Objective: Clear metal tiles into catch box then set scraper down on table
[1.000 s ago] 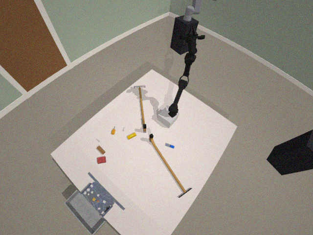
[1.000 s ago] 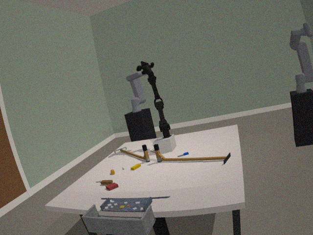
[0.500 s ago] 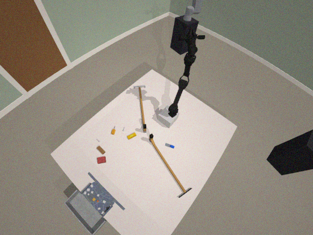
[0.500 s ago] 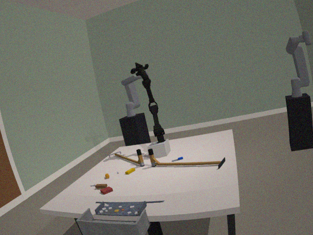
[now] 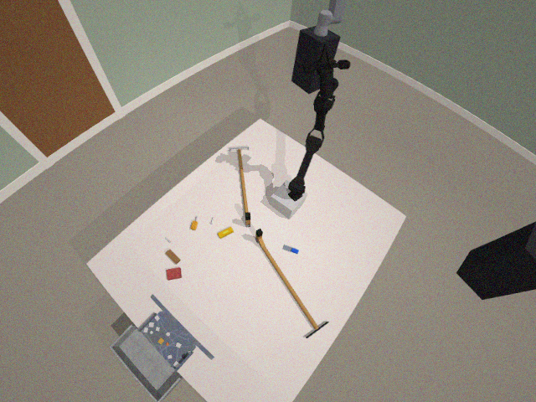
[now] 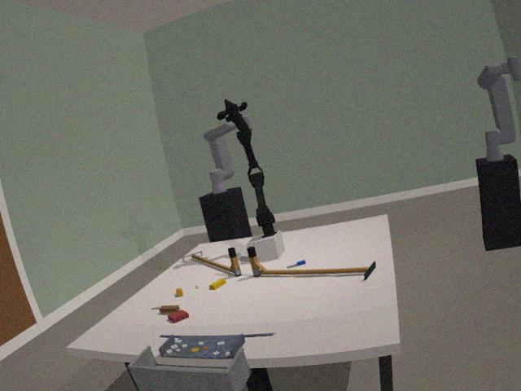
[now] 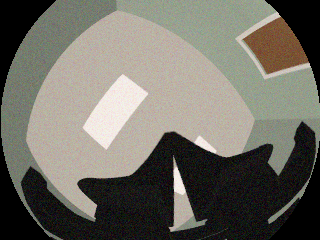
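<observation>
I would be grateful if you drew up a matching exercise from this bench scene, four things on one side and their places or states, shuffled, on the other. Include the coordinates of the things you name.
Things
1. gripper (image 6: 227, 103)
2. catch box (image 5: 146, 355) (image 6: 181, 376)
3. metal tiles (image 5: 151, 324) (image 6: 221, 343)
4. long scraper (image 5: 286, 281) (image 6: 315, 271)

Places or states
A. scattered on the bench plate (image 5: 190, 338) (image 6: 235, 341)
B. shut, with nothing in it
C. wooden handle, dark blade near the table's edge
D. at the table's edge, beside the bench plate

Pairs: 1-B, 2-D, 3-A, 4-C
</observation>
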Motion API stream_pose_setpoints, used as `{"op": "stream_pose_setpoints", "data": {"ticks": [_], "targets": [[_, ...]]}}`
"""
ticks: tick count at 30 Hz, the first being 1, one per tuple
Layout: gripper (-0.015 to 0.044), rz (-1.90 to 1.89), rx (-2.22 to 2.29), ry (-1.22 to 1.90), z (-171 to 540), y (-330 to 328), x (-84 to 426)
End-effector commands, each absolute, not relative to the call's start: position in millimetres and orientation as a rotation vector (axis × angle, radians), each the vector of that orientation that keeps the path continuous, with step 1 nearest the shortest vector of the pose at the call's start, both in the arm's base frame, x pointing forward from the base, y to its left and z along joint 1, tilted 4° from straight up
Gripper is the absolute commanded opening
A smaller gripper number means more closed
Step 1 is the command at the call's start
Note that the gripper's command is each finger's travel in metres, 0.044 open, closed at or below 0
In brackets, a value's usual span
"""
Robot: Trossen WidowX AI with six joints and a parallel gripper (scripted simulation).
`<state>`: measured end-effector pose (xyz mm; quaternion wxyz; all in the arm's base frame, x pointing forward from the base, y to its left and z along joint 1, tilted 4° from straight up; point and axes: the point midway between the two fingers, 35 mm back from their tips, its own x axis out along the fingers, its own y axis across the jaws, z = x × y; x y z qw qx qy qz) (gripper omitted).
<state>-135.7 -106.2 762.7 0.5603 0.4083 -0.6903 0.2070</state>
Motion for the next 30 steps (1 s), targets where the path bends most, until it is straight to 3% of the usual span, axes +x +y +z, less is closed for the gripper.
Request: {"op": "stream_pose_setpoints", "data": {"ticks": [1,30], "targets": [[0.0000,0.471,0.932,-1.572,766.4,-95.1,-115.1],[0.0000,0.396,0.823,-1.299,771.3,-47.4,-12.8]]}}
